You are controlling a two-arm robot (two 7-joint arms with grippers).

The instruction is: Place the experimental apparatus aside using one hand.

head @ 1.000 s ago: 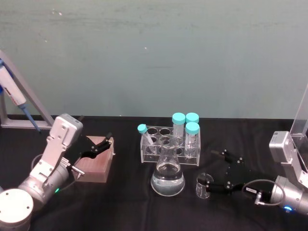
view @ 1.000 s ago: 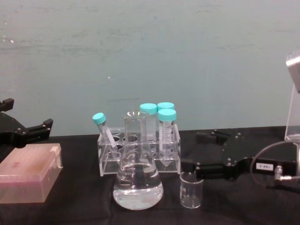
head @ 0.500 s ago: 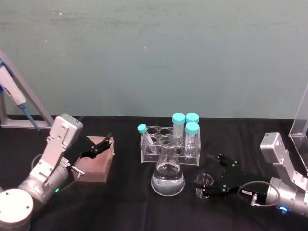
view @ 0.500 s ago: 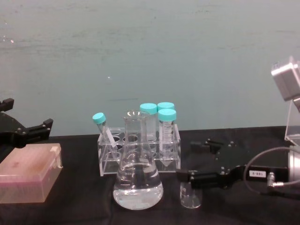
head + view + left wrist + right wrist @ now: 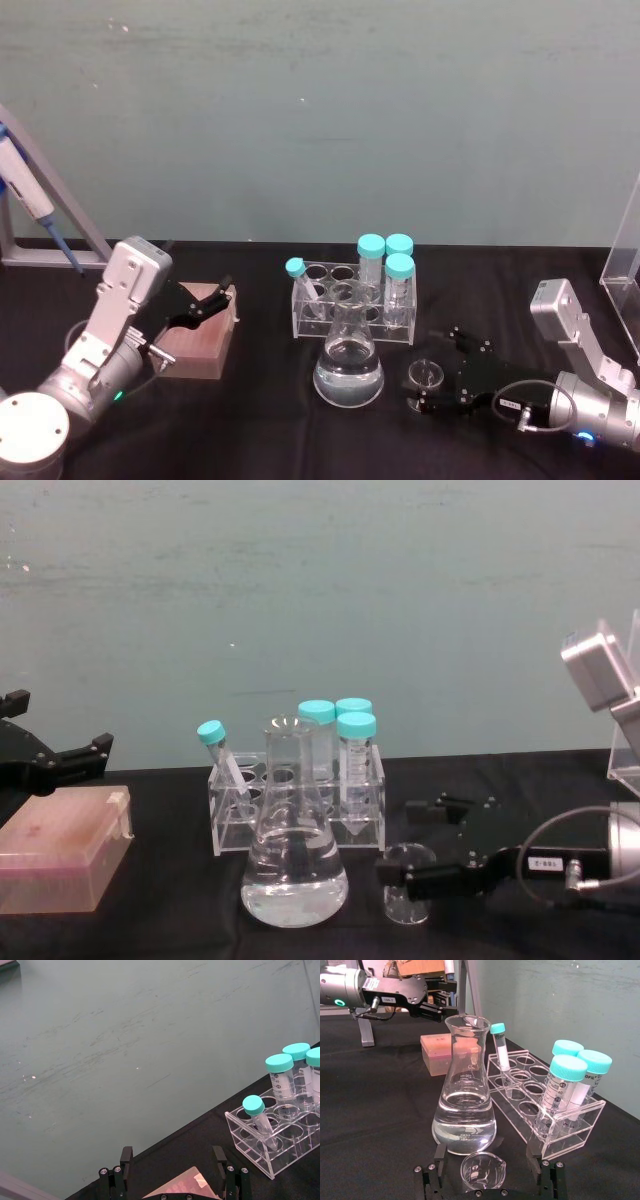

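The small glass beaker stands upright on the black table just right of the conical flask, which holds clear liquid. My right gripper is open and low over the table, one finger on each side of the beaker without touching it. Behind them is the clear tube rack with several teal-capped tubes. A clear acrylic stand rises at the right edge. My left gripper hangs open over a pink box.
A blue pipette leans on a grey frame at the far left. Bare black tabletop lies to the right of the rack and along the front edge. The flask stands close beside the right gripper's fingers.
My right gripper has moved down a little, and its open fingers straddle the beaker. The beaker, flask, rack and left arm stay where they were.
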